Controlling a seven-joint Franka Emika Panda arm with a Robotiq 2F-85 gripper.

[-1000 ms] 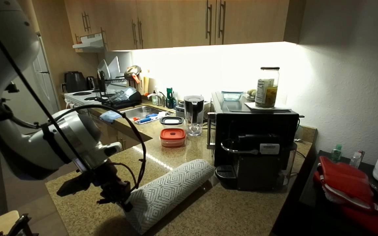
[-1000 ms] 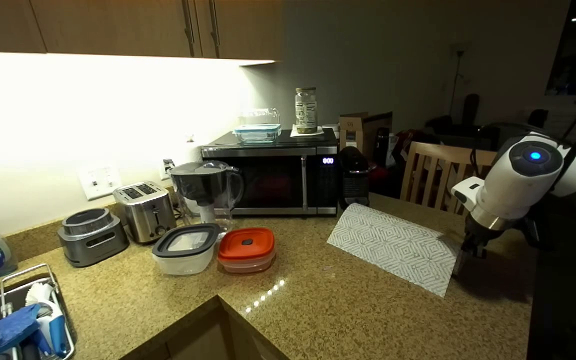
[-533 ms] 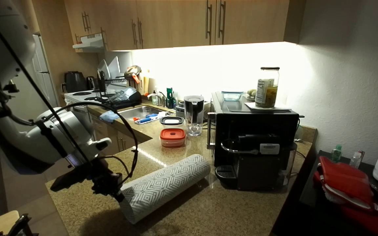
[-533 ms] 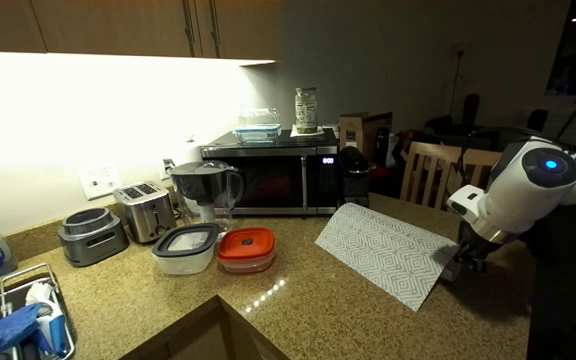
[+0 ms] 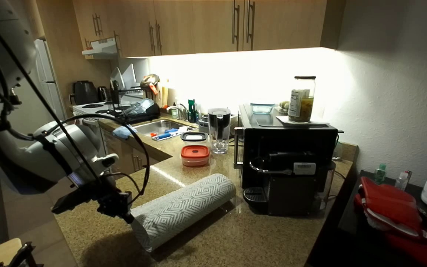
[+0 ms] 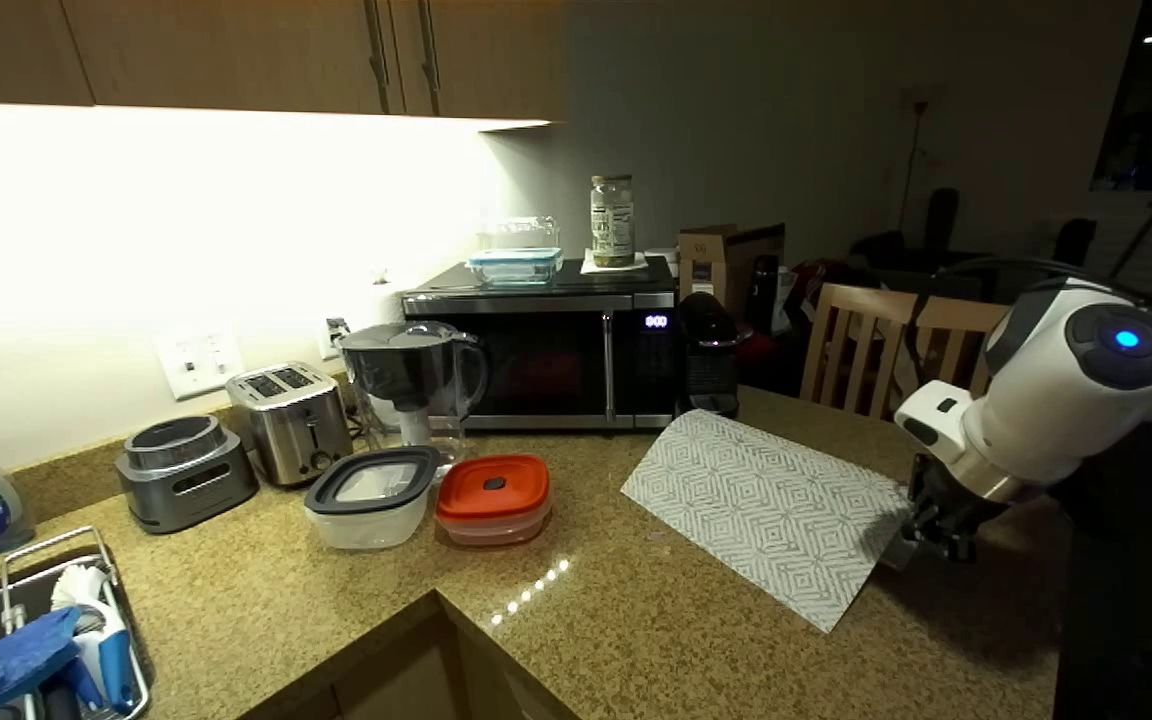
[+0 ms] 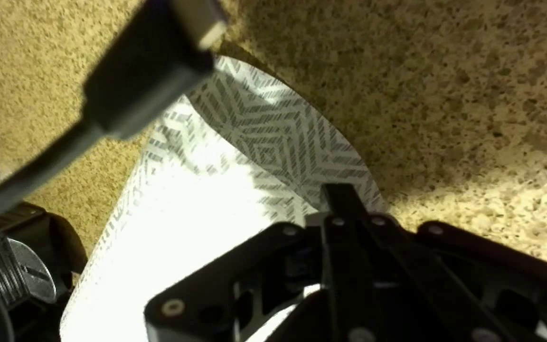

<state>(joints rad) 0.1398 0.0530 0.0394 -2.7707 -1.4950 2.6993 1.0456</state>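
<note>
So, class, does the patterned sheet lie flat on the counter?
No, in an exterior view the patterned sheet bows up in a curve above the counter, one edge at the pincer.

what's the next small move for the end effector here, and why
I'd probably lower the end effector slightly without opening it: it seems to pinch an edge of the patterned mat, which arches up from the countertop, so a gentle descent might ease that arch.
</note>
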